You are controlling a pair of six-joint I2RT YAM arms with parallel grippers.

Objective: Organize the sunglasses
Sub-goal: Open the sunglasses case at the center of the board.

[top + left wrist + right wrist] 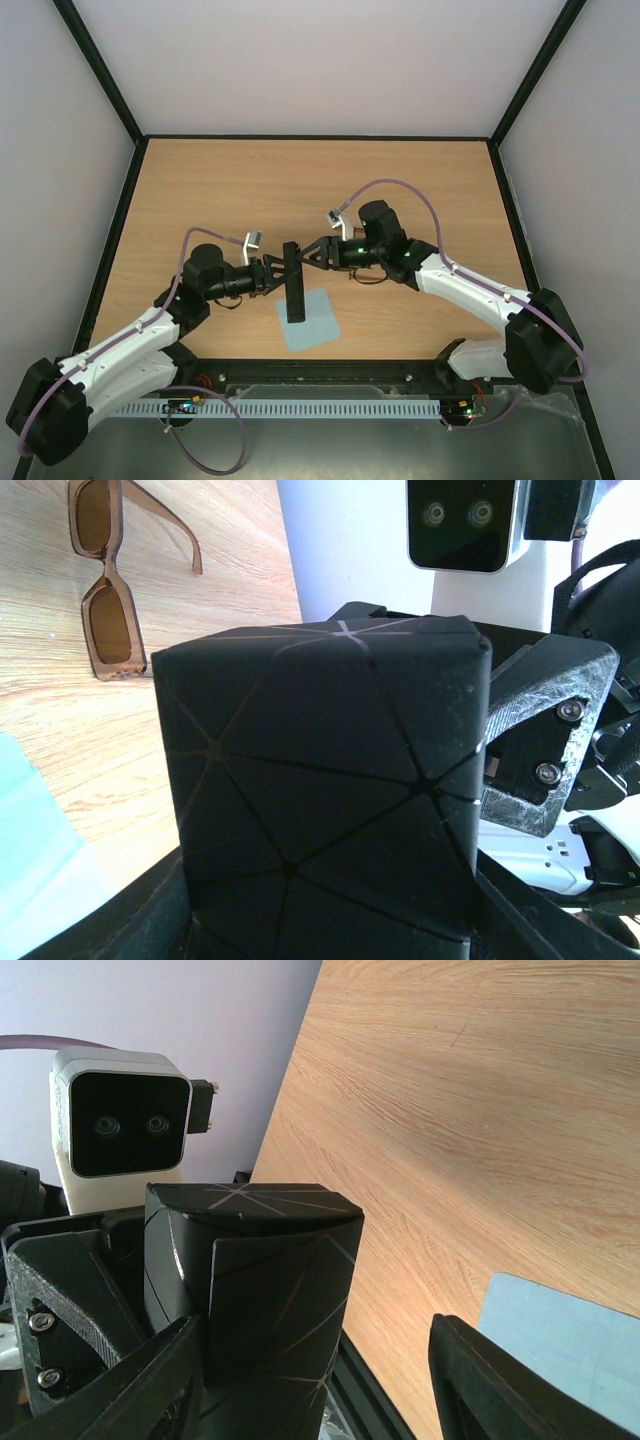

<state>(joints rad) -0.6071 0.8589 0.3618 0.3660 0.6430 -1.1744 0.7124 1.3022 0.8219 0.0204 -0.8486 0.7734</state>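
Sunglasses with a thin, translucent brown frame and rectangular tinted lenses [105,590] lay on the light wooden tabletop [300,190]. We found them in the upper left corner of the left wrist view. One slender temple arm was swung out from the frame. Neither gripper touched them, and they sat apart from everything else. From overhead we could not pick them out with any certainty.

Both arms met over the middle of the table around a black oblong case with fine creased lines across its faces [295,290]. The left gripper [283,275] was clamped across the case, which filled most of that wrist's view and stood between its two dark fingers. The right gripper [305,252] reached in from the opposite side at the case's far end. In its wrist view we saw the jaws standing apart. One finger lay right against the case's side, and the other was clear of it, with bare wood showing in the gap between.

A light blue square cloth [310,322] lay flat on the table near the front edge. The case's near end hung over the cloth's left part.
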